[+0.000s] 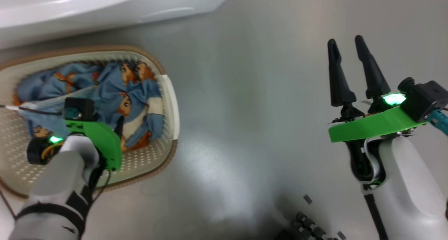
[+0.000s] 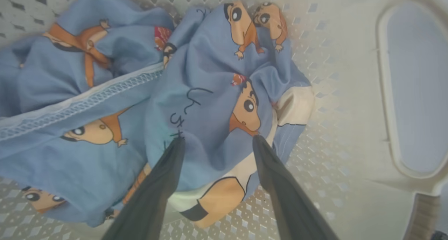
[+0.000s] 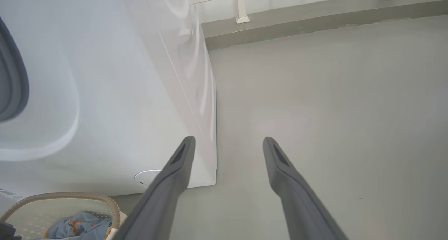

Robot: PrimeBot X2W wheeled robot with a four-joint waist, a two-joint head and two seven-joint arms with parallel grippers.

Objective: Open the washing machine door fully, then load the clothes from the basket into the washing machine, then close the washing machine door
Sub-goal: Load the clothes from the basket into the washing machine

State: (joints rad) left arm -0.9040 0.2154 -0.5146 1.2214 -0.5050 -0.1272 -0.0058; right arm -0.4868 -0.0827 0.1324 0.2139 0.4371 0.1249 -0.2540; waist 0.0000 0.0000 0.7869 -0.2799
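Observation:
The cream basket (image 1: pixel 168 103) with its brown rim sits on the floor at the left, below the white washing machine (image 1: pixel 87 5). Light blue clothes (image 1: pixel 115 93) with cartoon prints lie crumpled inside it. My left gripper (image 2: pixel 217 139) reaches down into the basket, open, its two fingers still above the clothes (image 2: pixel 210 103) with the tips clear of the fabric. My right gripper (image 1: pixel 347 43) hangs open over bare floor at the right, holding nothing. The right wrist view shows the washing machine's front (image 3: pixel 122 93) and grey seal (image 3: pixel 10 82). The door is out of view.
Grey floor (image 1: pixel 245 110) stretches between the basket and my right arm. The basket's white side handle (image 2: pixel 388 135) is to the right of the clothes. Part of my dark base (image 1: pixel 308 226) shows at the bottom. A wall ledge (image 3: pixel 315 19) runs behind the machine.

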